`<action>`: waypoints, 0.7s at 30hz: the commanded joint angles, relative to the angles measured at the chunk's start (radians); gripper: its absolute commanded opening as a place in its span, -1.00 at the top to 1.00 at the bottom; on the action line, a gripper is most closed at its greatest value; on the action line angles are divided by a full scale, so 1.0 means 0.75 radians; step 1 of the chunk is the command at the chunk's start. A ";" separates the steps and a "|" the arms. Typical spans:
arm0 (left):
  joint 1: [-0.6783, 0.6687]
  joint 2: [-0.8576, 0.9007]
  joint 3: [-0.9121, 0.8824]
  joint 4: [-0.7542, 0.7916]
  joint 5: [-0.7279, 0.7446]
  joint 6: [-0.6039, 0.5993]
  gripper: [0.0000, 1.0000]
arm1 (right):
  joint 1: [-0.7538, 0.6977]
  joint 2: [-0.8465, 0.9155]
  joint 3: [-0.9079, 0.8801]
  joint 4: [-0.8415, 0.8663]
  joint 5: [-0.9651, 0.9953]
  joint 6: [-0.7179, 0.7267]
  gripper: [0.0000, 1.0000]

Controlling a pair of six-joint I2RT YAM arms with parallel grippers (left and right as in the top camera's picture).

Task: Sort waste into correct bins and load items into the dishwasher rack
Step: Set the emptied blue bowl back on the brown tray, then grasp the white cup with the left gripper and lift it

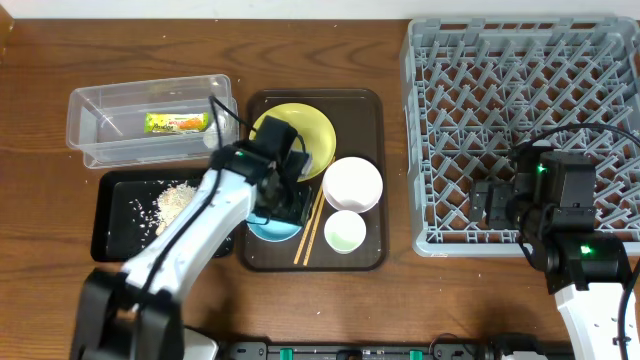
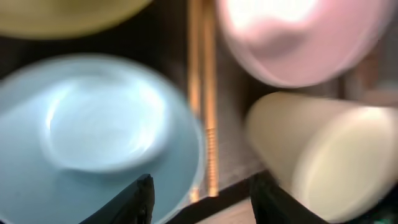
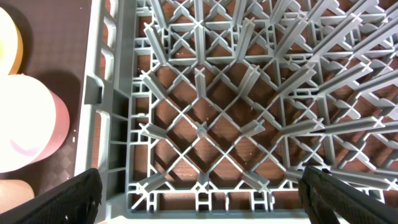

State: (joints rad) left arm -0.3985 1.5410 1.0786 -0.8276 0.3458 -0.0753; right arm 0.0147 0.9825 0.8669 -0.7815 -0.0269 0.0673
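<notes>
My left gripper [image 1: 285, 205] is open and hangs low over the brown tray. Its jaws [image 2: 202, 199] span the rim of the light blue bowl [image 2: 93, 134] and the wooden chopsticks [image 2: 203, 106]. The white bowl [image 1: 352, 184], pale cup [image 1: 345, 232] and yellow plate [image 1: 300, 135] sit on the same tray. The snack wrapper [image 1: 176, 123] lies in the clear tub [image 1: 95, 135]. Rice scraps [image 1: 175, 200] lie in the black tray [image 1: 108, 215]. My right gripper [image 1: 490, 205] is open and empty over the near-left corner of the grey dishwasher rack [image 1: 520, 60], which also fills the right wrist view [image 3: 205, 112].
The brown serving tray [image 1: 372, 110] sits mid-table between the bins and the rack. Bare wooden table [image 1: 430, 300] runs along the front edge.
</notes>
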 commanded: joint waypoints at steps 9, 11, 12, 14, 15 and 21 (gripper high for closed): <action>-0.106 -0.062 0.034 0.045 0.108 -0.003 -0.06 | -0.011 -0.003 0.026 -0.001 -0.001 0.009 -0.99; -0.136 -0.017 0.028 0.049 0.089 -0.008 -0.06 | -0.011 -0.003 0.026 -0.006 -0.001 0.009 -0.99; -0.150 0.010 0.028 0.048 0.082 -0.019 -0.05 | -0.011 -0.003 0.026 -0.009 -0.001 0.009 -0.99; -0.175 0.067 0.028 0.049 0.082 -0.022 -0.05 | -0.011 -0.003 0.026 -0.016 -0.001 0.009 -0.98; -0.187 0.093 0.028 0.049 0.082 -0.022 -0.06 | -0.011 -0.003 0.026 -0.018 -0.001 0.009 -0.98; -0.216 0.229 0.028 0.030 0.082 -0.022 0.36 | -0.011 -0.003 0.026 -0.025 -0.001 0.009 -0.98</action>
State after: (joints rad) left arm -0.5583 1.6836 1.1023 -0.7967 0.4149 -0.0940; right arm 0.0147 0.9825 0.8669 -0.7967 -0.0269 0.0673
